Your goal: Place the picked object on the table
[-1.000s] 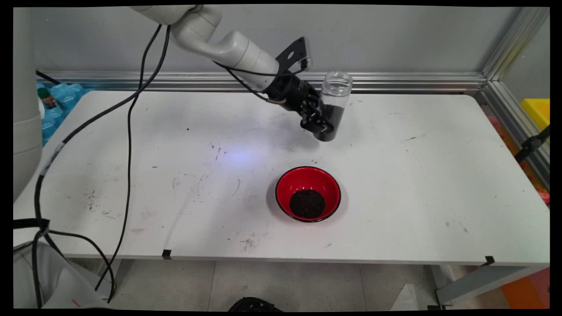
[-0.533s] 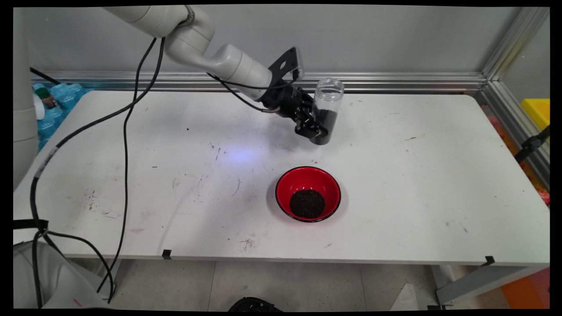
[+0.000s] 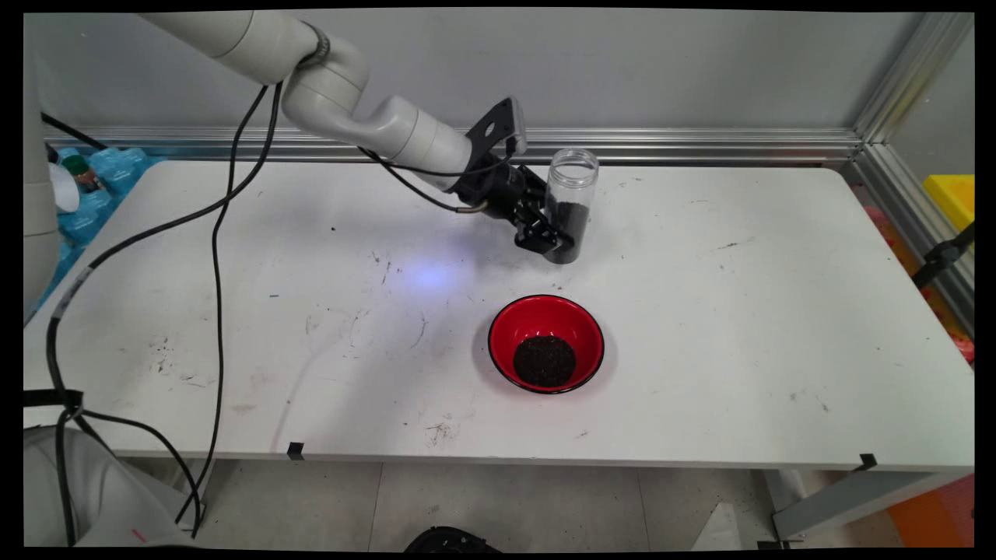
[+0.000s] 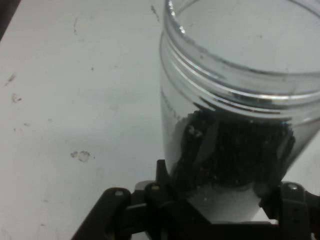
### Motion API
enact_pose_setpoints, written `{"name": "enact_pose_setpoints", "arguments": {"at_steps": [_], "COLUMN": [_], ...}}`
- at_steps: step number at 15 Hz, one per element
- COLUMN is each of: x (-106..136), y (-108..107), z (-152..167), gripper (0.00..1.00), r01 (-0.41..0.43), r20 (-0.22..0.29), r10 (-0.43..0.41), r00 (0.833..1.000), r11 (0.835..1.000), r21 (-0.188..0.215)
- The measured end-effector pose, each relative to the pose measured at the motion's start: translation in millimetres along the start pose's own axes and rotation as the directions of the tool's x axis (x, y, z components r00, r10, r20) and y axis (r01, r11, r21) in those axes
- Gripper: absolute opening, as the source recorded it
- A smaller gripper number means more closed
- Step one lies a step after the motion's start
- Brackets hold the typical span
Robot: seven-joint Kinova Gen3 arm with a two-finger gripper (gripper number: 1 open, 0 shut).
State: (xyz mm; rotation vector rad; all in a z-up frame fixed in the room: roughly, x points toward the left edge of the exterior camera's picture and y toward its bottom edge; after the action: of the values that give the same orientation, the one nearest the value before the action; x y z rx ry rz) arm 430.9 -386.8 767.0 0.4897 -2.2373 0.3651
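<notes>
My gripper [image 3: 554, 236] is shut on a clear open-topped jar [image 3: 569, 196] that is about half full of dark grains. The jar is held nearly upright over the back middle of the white table [image 3: 739, 327], its base still a short way above the surface. In the hand view the jar [image 4: 235, 100] fills the right side, with the gripper [image 4: 215, 200] clasped round its lower part and the dark grains showing through the wall. A red bowl [image 3: 546, 320] with a heap of the same dark grains in it sits nearer the front, a short way from the jar.
Black cables [image 3: 218, 272] hang from the arm over the table's left part. A metal rail [image 3: 700, 144] runs along the back edge and down the right side. Blue packages [image 3: 101, 187] lie beyond the left rear corner.
The arm has carried the jar leftward and down toward the table, and the jar has come from a slight tilt to nearly upright. The red bowl has not moved.
</notes>
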Motion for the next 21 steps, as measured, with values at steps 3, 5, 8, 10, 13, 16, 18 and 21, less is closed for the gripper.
{"name": "enact_pose_setpoints", "arguments": {"at_steps": [3, 5, 8, 10, 13, 16, 18, 21], "x": [-7, -11, -16, -20, -26, -30, -33, -36], "y": [2, 4, 5, 6, 6, 7, 7, 8], "z": [1, 3, 6, 8, 12, 15, 17, 20], "gripper": [0.00, 0.00, 0.00, 0.00, 0.00, 0.00, 0.00, 1.00], "r01": [0.004, 0.008, 0.011, 0.013, 0.015, 0.017, 0.018, 0.018], "r20": [-0.003, -0.005, -0.006, -0.004, 0.001, 0.005, 0.008, 0.011], "r10": [-0.004, -0.008, -0.011, -0.013, -0.015, -0.017, -0.018, -0.018], "r00": [1.000, 1.000, 1.000, 1.000, 1.000, 1.000, 1.000, 1.000], "r11": [1.000, 1.000, 1.000, 1.000, 1.000, 1.000, 1.000, 1.000], "r21": [-0.004, -0.007, -0.011, -0.011, -0.011, -0.012, -0.013, -0.018]}}
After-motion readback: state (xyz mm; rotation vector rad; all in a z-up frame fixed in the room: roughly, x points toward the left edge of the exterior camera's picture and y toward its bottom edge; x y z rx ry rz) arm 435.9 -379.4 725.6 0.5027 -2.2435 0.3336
